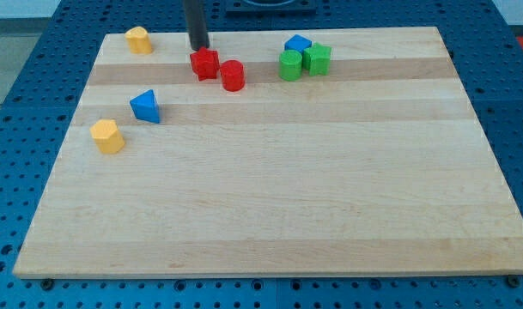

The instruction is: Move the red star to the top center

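Observation:
The red star (204,63) lies near the view's top, a little left of centre, on the wooden board (270,197). My tip (198,47) is just above it, at its upper left edge, touching or nearly touching. A red cylinder (233,75) stands right next to the star, at its lower right.
A blue block (297,44), a green cylinder (290,65) and a green star-shaped block (317,58) cluster at the top, right of centre. A yellow block (138,39) sits at the top left. A blue triangle (145,106) and a yellow hexagon-like block (107,136) lie at the left.

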Available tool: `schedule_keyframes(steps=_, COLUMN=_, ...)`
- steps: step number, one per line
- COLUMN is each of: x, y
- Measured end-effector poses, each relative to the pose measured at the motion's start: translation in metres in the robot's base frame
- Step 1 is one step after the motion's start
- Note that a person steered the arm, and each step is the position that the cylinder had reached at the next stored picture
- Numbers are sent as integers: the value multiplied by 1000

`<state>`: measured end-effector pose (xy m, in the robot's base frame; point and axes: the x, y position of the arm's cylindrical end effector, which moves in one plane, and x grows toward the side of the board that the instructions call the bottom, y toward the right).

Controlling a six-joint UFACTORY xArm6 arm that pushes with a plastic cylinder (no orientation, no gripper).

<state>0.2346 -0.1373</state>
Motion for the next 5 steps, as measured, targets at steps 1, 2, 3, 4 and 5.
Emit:
schedule_keyframes(steps=1, x=37, y=-15)
schedule_keyframes(steps=2, x=61, y=-2)
schedule_keyframes(steps=3, x=53, y=54)
schedule_keyframes(steps=4, x=13, y=108)
schedule_keyframes(steps=5, x=1, y=123)
